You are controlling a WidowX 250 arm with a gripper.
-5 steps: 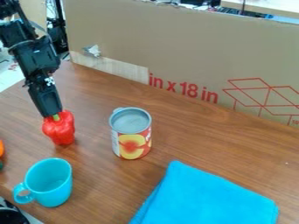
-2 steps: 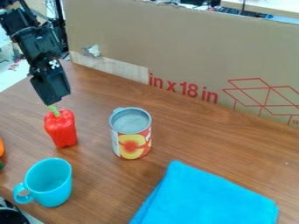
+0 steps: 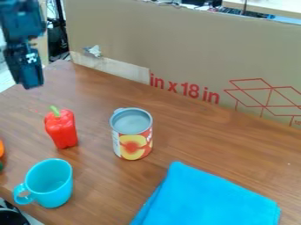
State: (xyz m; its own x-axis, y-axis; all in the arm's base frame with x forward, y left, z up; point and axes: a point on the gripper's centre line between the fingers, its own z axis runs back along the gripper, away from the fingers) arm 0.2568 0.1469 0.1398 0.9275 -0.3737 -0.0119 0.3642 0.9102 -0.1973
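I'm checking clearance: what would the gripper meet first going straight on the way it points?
Probably the tabletop near the red pepper; the gripper's depth is unclear, so it might brush the pepper.

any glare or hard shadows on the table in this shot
Camera view: pale sheen on the table toward its far left corner; small highlights on the pepper; shadows by the can look soft and faint, not hard-edged.

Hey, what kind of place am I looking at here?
Probably a robotics lab or workshop: a robot arm over a wooden table, a large cardboard sheet standing behind it, and everyday props like a red pepper.
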